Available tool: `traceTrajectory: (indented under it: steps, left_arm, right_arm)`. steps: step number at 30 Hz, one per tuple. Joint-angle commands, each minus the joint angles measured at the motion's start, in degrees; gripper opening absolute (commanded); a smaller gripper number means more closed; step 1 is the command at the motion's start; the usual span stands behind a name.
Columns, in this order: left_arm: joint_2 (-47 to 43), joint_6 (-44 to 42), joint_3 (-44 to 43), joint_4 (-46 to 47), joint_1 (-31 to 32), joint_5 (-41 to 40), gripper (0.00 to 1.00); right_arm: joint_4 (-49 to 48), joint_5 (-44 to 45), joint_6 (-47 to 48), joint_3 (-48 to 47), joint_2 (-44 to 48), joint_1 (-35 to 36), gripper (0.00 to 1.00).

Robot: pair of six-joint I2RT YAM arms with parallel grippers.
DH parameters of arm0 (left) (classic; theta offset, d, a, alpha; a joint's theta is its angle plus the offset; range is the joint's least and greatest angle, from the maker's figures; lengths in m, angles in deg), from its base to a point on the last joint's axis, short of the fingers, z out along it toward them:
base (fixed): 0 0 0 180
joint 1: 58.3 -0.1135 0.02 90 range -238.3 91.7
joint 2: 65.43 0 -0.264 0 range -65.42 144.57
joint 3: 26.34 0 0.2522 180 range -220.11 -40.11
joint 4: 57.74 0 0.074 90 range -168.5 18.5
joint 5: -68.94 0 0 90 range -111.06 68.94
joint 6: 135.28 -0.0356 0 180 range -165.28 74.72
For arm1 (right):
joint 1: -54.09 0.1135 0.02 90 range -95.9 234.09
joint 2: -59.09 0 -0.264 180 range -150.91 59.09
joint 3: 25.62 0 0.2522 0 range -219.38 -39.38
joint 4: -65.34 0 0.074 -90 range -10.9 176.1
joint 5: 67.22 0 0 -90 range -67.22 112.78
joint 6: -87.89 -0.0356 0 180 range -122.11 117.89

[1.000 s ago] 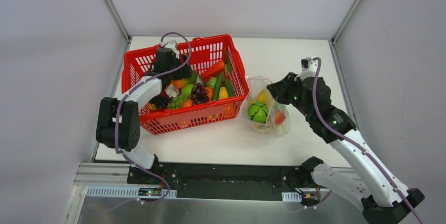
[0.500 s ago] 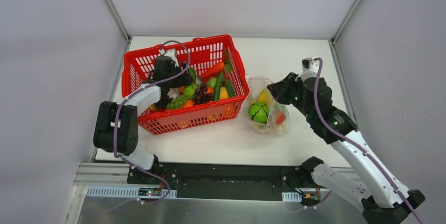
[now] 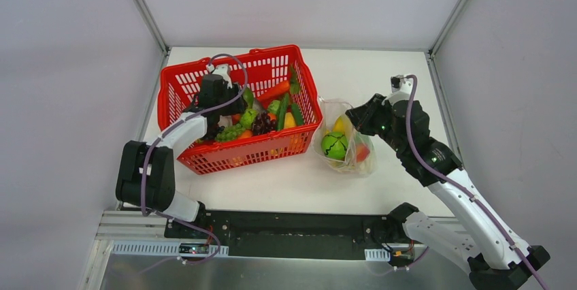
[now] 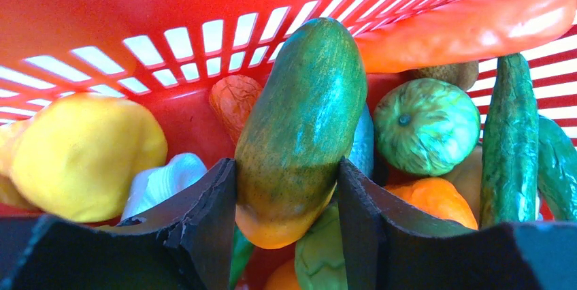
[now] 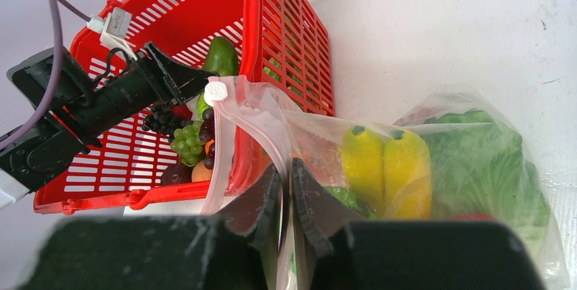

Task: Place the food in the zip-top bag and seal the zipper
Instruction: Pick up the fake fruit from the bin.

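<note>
My left gripper is inside the red basket. Its jaws press on both sides of a long green fruit with an orange end. More food lies around it: a yellow piece, a round green piece, an orange carrot and a cucumber. To the right of the basket, the clear zip-top bag holds yellow bananas and a green cabbage. My right gripper is shut on the bag's mouth edge by the pink zipper, and the mouth stands open.
The basket's near wall stands right beside the bag's mouth. Grapes lie in the basket near the left arm. A white slider sits on the zipper. Bare white table lies behind and in front of the bag.
The left gripper has shifted a little toward me inside the basket, and its jaws have closed in on the green fruit. The right arm and the bag have stayed still.
</note>
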Motion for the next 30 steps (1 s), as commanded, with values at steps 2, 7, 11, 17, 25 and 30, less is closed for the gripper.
traceTrajectory:
  steps: [2, 7, 11, 17, 25, 30]
  left_arm:
    - [-7.3, -0.8, 2.1, -2.7, 0.6, -1.7, 0.33]
    - [-11.9, -1.3, 2.4, -4.4, 0.5, -2.0, 0.32]
    - [-16.1, -1.3, 2.5, -5.1, 0.5, -1.8, 0.31]
    - [-20.9, -1.7, 1.8, -8.1, 0.6, -1.9, 0.31]
    - [-27.1, -2.2, -0.6, -9.8, 1.5, 3.2, 0.32]
    - [-29.3, -2.3, -4.5, -9.8, 6.7, 8.5, 0.33]
  right_arm:
    - [-1.3, 0.5, 0.6, -1.2, 0.1, 0.1, 0.13]
    - [-1.4, 0.4, 0.4, -1.1, 0.0, 0.2, 0.13]
    - [-1.6, 0.3, 0.3, -1.1, -0.1, 0.1, 0.13]
    - [-1.6, 0.2, 0.2, -1.1, 0.2, 0.2, 0.13]
    - [-2.3, -0.4, 0.2, -1.2, -0.3, 0.1, 0.13]
    - [-2.9, -0.5, -0.3, -1.2, -0.8, 0.1, 0.12]
